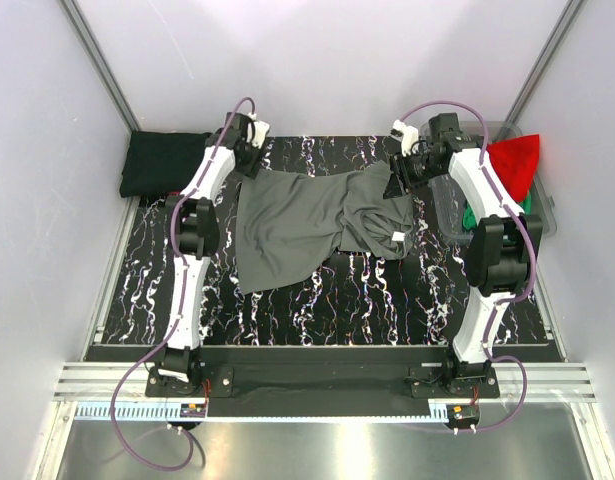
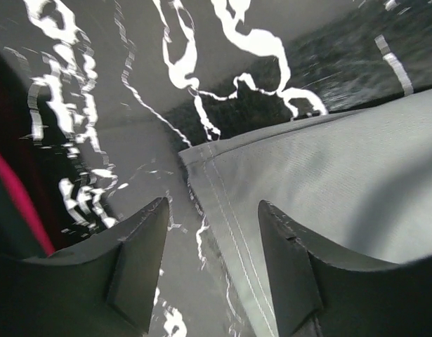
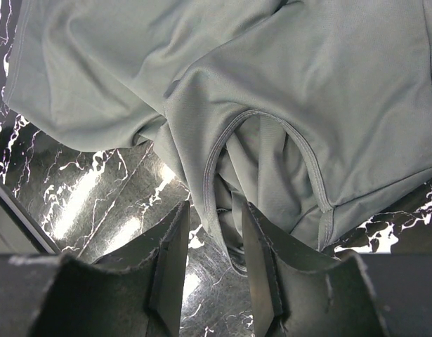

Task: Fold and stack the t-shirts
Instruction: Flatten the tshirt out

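Note:
A large dark grey t-shirt [image 1: 307, 225] lies spread and rumpled on the black marbled table. My left gripper [image 1: 249, 160] is open at the shirt's far left corner. In the left wrist view the hemmed corner [image 2: 307, 182] lies between and beyond the spread fingers of the left gripper [image 2: 212, 207]. My right gripper [image 1: 397, 185] is at the shirt's bunched far right part. In the right wrist view the gripper [image 3: 216, 207] has its jaws apart, with the collar band [image 3: 216, 175] running down between them, not pinched.
A folded black t-shirt [image 1: 162, 163] lies at the far left corner. A clear bin [image 1: 549, 222] at the far right holds a red t-shirt [image 1: 517, 160] and a green t-shirt [image 1: 474, 215]. White walls enclose the table.

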You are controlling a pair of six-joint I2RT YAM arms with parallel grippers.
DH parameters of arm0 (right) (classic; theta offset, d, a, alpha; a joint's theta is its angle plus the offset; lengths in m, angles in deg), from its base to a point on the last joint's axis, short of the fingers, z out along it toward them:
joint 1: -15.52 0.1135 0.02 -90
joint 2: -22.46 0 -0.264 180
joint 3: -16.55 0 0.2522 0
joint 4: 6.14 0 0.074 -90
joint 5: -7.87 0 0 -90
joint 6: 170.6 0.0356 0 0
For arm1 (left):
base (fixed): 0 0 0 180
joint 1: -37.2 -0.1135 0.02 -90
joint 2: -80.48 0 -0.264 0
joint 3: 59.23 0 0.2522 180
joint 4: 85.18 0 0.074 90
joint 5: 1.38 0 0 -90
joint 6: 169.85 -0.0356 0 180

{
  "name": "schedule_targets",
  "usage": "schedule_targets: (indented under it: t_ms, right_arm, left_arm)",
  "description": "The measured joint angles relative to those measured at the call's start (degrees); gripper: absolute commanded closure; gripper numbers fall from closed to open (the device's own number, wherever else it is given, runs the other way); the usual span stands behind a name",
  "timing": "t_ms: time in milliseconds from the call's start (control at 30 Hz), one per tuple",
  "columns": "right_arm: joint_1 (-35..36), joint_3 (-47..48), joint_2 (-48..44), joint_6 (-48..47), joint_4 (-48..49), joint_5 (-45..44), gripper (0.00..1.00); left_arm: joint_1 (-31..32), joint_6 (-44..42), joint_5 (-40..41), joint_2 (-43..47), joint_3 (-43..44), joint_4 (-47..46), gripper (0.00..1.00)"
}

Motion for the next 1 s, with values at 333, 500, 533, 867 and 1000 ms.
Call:
schedule_targets:
  t_ms: [333,500,533,867,1000]
  right_arm:
    - [1.01,-0.28,-1.46,-0.35,0.15,-1.64,0.58]
    - [1.99,-0.26,-1.49,-0.31,0.17,-2.03,0.59]
    - [2.21,-0.26,-1.49,-0.28,0.17,-2.10,0.59]
    - [2.82,-0.26,-1.49,-0.24,0.17,-2.80,0.63]
    - [2.82,-1.05,-1.97,-0.26,0.11,-3.15,0.63]
  left_arm:
    - [-0.68,0.02,0.00,-2.43,1.33,-0.02,0.59]
    - [-0.74,-0.24,-2.36,-2.62,0.90,0.50,0.77]
    - [-0.74,-0.31,-3.19,-2.62,0.68,0.52,0.84]
    - [-1.77,-2.93,-8.79,2.64,-6.95,4.37,1.00]
    - [-2.71,-4.98,-9.51,9.92,-18.18,7.21,1.00]
